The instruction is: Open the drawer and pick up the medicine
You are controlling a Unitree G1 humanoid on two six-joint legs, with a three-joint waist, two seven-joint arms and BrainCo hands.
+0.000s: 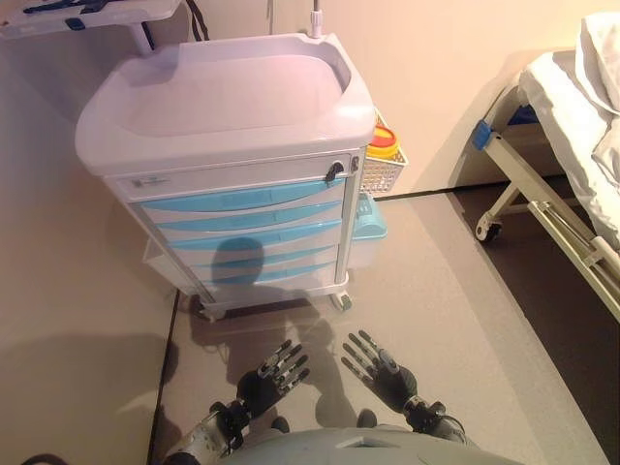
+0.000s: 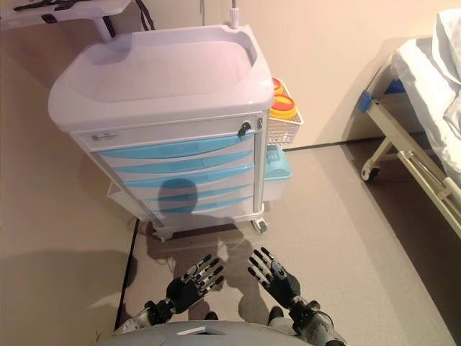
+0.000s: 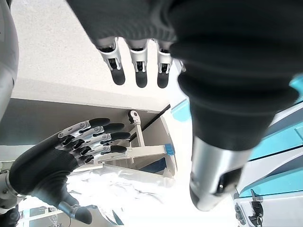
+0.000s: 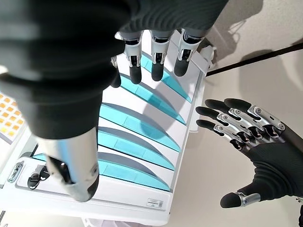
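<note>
Both the left hand [image 1: 263, 380] and right hand [image 1: 382, 373] are hovering released, fingers straight, before the white medical cart [image 1: 228, 107]. Its blue-fronted drawers [image 1: 242, 225] are all closed, hiding the medicine; hooking a handle centrally should be helping.

The cart [image 1: 228, 107] was moulded in smooth, faintly glossy plastic with blue drawer fronts [image 1: 247, 223], the floor [image 1: 455, 291] was laid matt, and the bed [image 1: 581, 107] was covered in cloth.
</note>
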